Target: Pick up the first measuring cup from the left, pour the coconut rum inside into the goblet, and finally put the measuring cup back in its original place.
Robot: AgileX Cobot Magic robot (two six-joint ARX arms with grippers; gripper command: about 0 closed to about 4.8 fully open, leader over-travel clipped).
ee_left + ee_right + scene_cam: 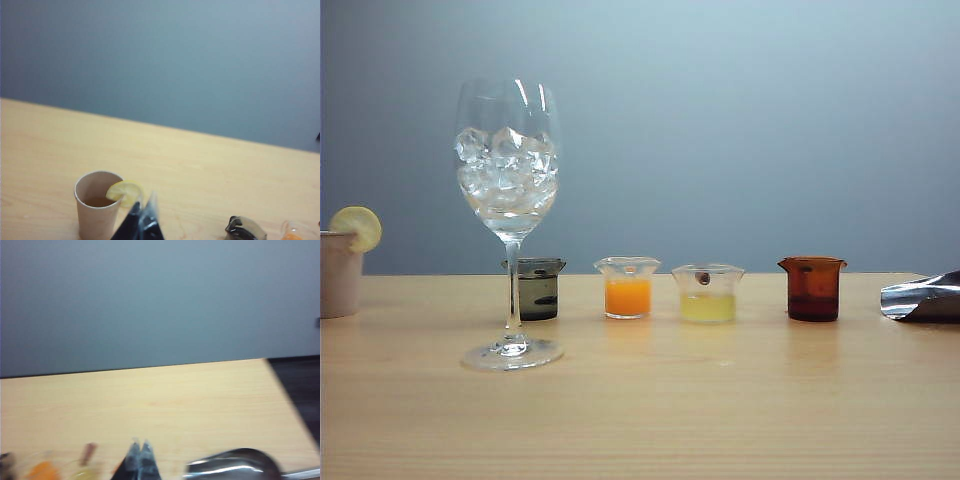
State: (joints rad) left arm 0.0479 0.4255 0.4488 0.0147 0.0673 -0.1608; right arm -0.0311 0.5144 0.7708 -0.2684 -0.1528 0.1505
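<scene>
Drinks lined up on a wooden surface (640, 420).
Left gripper (141, 220) jaws together beside a paper cup (97, 207); right gripper (140, 455) jaws together, empty; measuring cup (538, 288) stands behind the goblet (509, 200).

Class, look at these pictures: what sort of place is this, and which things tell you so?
Probably a mock drinks-mixing bench: an ice-filled goblet, a row of small measuring cups of coloured liquids, and a lemon-garnished paper cup on a wooden table before a plain wall.
</scene>
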